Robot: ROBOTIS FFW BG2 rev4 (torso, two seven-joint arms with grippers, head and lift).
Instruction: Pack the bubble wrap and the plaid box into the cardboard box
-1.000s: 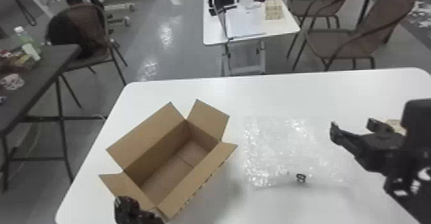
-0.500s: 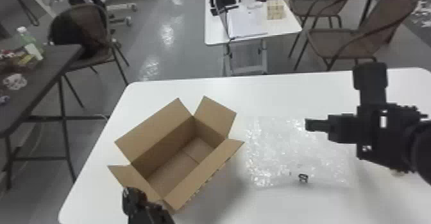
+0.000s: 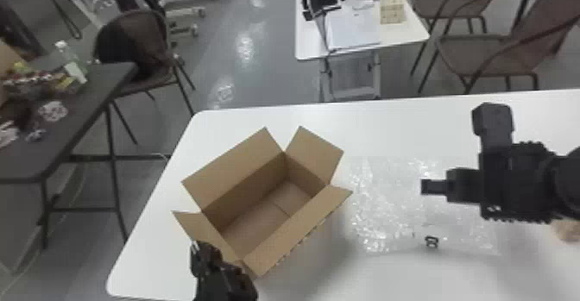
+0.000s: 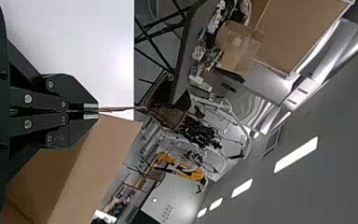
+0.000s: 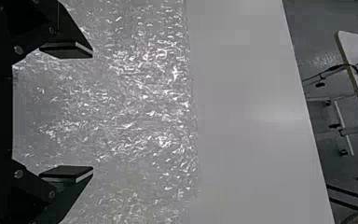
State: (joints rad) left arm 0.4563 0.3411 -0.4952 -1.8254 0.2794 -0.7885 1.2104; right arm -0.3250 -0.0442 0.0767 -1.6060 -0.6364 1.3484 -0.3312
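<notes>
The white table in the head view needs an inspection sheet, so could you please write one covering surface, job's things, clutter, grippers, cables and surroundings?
Surface: white table; damage, nothing seen.
Job's things: cardboard box open, flaps spread; bubble wrap spread beside it; plaid box cannot be identified.
Clutter: small dark item at the wrap's near edge; tan thing partly hidden behind the right arm.
Grippers: left gripper shut on a box flap; right gripper open above the wrap.
Cables: pale cable on the floor.
Surroundings: dark table with assorted items, brown chairs.
</notes>
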